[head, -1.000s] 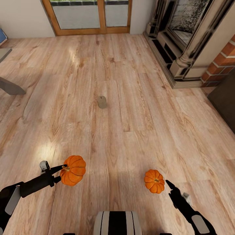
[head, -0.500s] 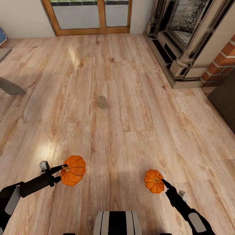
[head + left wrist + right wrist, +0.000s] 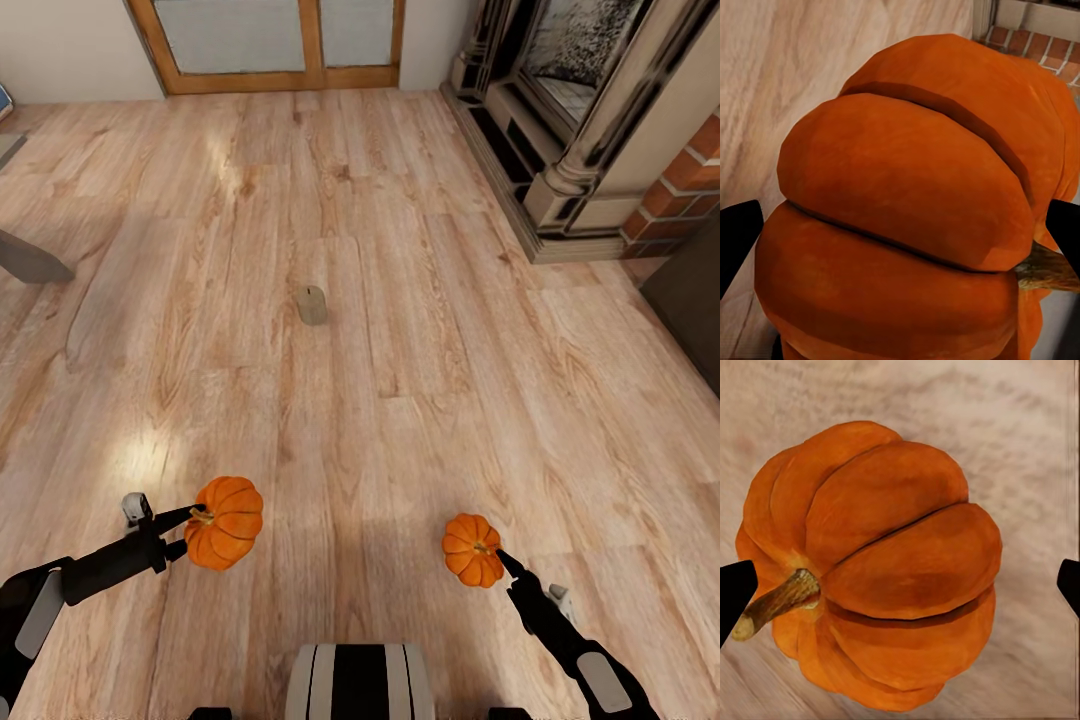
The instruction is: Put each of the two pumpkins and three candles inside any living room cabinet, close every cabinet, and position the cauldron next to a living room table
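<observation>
The larger orange pumpkin hangs above the floor at the lower left, with my left gripper shut on it near the stem. In the left wrist view this pumpkin spans the whole gap between the dark fingertips. At the lower right, the smaller pumpkin has my right gripper open around it. In the right wrist view the pumpkin lies between widely spread fingertips, with a gap on one side. A beige candle stands alone on the floor farther ahead. The cauldron is out of view.
Wide wooden floor stretches ahead. A stone fireplace with brick beside it fills the far right. A dark unit's corner shows at the right edge, a glass door at the far wall and a grey furniture leg at the left.
My right gripper moved forward until its fingers reached around the smaller pumpkin. The head view has tilted slightly downward. The left arm and its pumpkin have held still.
</observation>
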### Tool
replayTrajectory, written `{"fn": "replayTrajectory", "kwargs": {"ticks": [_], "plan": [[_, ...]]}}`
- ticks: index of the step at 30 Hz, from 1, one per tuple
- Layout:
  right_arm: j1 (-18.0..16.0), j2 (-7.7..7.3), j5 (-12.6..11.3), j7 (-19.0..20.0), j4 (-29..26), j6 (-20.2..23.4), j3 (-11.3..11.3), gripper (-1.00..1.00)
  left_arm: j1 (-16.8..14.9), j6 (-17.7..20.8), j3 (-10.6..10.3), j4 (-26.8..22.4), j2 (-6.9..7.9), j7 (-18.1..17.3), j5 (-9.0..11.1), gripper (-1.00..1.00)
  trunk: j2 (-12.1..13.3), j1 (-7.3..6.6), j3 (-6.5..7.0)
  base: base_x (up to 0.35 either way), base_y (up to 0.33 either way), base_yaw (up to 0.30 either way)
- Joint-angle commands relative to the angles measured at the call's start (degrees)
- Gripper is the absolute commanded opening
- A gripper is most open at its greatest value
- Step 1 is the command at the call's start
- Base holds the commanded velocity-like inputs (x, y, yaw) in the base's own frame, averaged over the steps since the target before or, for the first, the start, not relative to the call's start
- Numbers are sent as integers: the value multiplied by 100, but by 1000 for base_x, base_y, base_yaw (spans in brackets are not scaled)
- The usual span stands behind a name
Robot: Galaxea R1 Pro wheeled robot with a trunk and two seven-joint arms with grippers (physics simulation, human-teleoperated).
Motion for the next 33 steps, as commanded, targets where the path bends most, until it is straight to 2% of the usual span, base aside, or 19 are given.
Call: {"fn": "replayTrajectory", "kwargs": {"ticks": [1,3,33], "plan": [[0,0,5,-5,0,0,0,100,0,10,0,-1,0,-1,12,-100,-2,2,-23,0,0,0],[0,0,15,-11,0,5,4,100,0,8,0,-1,0,-1,12,-100,-4,7,-67,0,0,0],[0,0,41,-23,0,27,25,100,0,5,8,-1,-1,-1,12,-100,-6,10,-89,-41,0,0]]}}
